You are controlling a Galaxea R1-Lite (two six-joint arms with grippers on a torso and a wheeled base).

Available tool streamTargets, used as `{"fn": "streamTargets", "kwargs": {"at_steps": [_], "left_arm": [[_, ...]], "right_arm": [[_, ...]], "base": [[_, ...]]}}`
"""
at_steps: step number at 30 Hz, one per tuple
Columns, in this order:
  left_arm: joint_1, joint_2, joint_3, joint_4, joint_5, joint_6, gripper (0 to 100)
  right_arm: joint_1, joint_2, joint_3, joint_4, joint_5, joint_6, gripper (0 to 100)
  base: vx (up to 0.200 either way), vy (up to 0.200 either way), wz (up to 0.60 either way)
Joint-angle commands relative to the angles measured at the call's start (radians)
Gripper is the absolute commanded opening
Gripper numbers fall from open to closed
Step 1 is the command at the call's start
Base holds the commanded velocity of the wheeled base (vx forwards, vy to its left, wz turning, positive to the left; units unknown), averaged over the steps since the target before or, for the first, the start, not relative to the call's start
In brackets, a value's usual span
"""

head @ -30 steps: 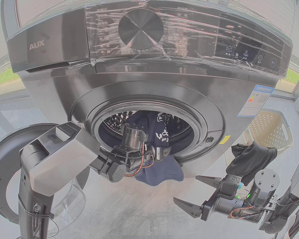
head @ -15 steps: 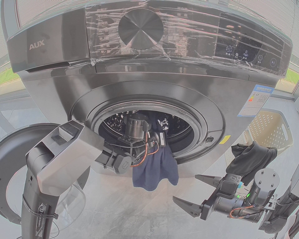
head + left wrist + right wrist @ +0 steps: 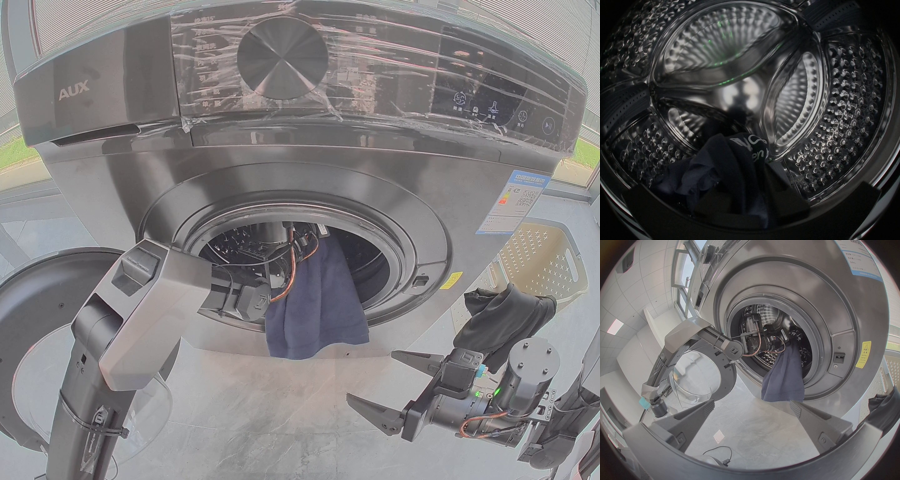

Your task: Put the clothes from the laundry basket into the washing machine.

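Navy shirt (image 3: 319, 300) draped over washing machine (image 3: 187, 175) rim | left tool (image 3: 748, 200) grips it | right tool (image 3: 372, 380) wide

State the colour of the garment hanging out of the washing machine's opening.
The garment is navy blue, clearest in the head view.

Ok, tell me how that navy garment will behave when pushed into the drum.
Probably floppy: the garment drapes limply over the door lip, so a push may just bunch it. Likely light, given its thin folds. The dangling half might slide back out.
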Motion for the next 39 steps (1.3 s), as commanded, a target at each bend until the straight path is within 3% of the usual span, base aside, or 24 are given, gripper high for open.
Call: {"fn": "streamTargets", "kwargs": {"at_steps": [1,5,10,11,17,25,26,32,35,37,39], "left_arm": [[-0.001,-0.012,0.016,0.041,0.000,-0.034,100],[-0.012,-0.122,0.179,0.131,-0.033,-0.036,100],[-0.034,-0.265,0.372,0.301,-0.150,-0.020,100],[-0.038,-0.284,0.413,0.314,-0.173,-0.004,100],[-0.055,-0.274,0.525,0.289,-0.181,0.099,100],[-0.047,-0.145,0.482,0.217,-0.165,0.125,100],[-0.044,-0.130,0.473,0.199,-0.158,0.131,0],[-0.035,-0.122,0.436,0.191,-0.141,0.139,0],[-0.035,-0.127,0.407,0.171,-0.139,0.130,0],[-0.035,-0.127,0.358,0.165,-0.132,0.107,0],[-0.034,-0.119,0.295,0.139,-0.115,0.052,0]], "right_arm": [[0.000,0.005,0.000,-0.001,0.000,0.000,100],[0.002,0.005,0.002,-0.001,-0.001,0.000,100],[0.005,0.005,0.000,-0.001,-0.001,0.000,100],[0.005,0.009,0.000,-0.001,-0.001,0.000,100],[0.005,0.016,0.000,-0.001,-0.001,0.001,100],[0.005,0.014,-0.002,-0.002,-0.001,0.001,100],[0.005,0.014,-0.002,-0.002,-0.001,0.000,100],[0.003,0.014,-0.002,-0.002,-0.001,0.000,100],[0.005,0.014,-0.005,-0.002,-0.001,0.000,100],[0.005,0.014,-0.008,-0.002,-0.001,0.000,100],[0.005,0.014,-0.009,-0.002,-0.001,0.001,100]], "base": [[0.000,0.000,0.00],[0.000,0.000,0.00],[0.000,0.000,0.00],[0.000,0.000,0.00],[0.000,0.000,0.00],[0.000,0.000,0.00],[0.000,0.000,0.00],[0.000,0.000,0.00],[0.000,0.000,0.00],[0.000,0.000,0.00],[0.000,0.000,0.00]]}}
